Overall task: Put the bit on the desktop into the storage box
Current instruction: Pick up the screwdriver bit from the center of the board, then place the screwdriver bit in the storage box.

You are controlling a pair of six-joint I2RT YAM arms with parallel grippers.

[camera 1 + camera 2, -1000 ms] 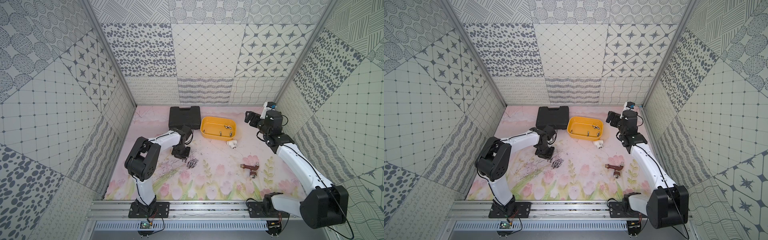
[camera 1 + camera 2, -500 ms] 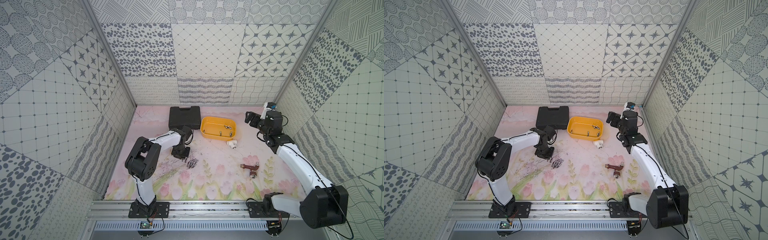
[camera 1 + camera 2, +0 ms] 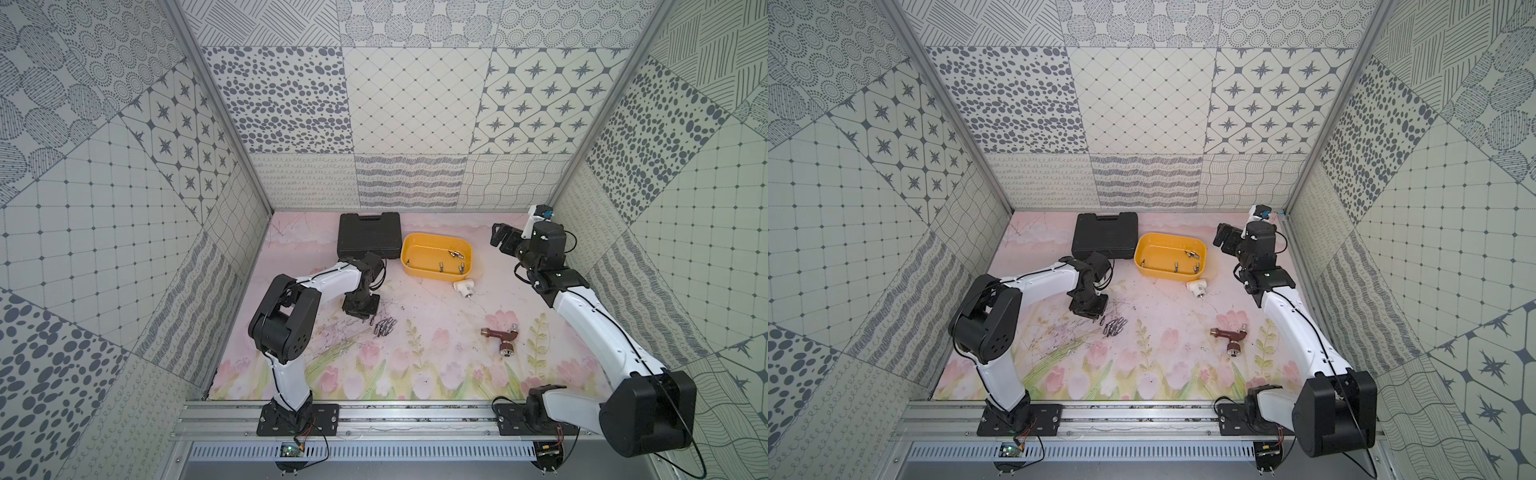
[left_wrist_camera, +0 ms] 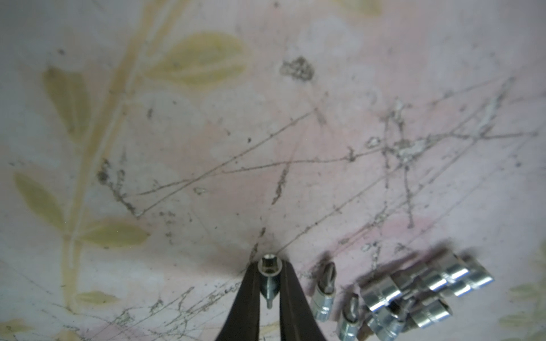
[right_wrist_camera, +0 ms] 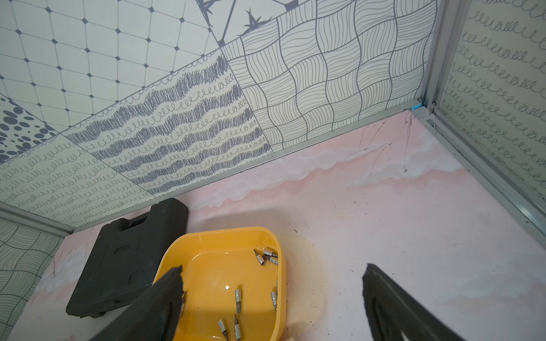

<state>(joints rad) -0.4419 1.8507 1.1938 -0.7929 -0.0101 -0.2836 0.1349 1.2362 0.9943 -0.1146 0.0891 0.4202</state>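
The left gripper (image 4: 269, 267) pinches one small silver metal bit (image 4: 268, 285) — other loose bits (image 4: 399, 292) lie just beside it. The right gripper (image 5: 271, 267) is spread wide, the shallow yellow plastic storage box (image 5: 220, 233) near it.

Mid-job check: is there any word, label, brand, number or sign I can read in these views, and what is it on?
No text is legible in any view.
Blue tag at the floor corner: print too small to read.
Black case: raised patch on the lid, too blurred to read.
Storage box and the bit in the left gripper: no marks seen.
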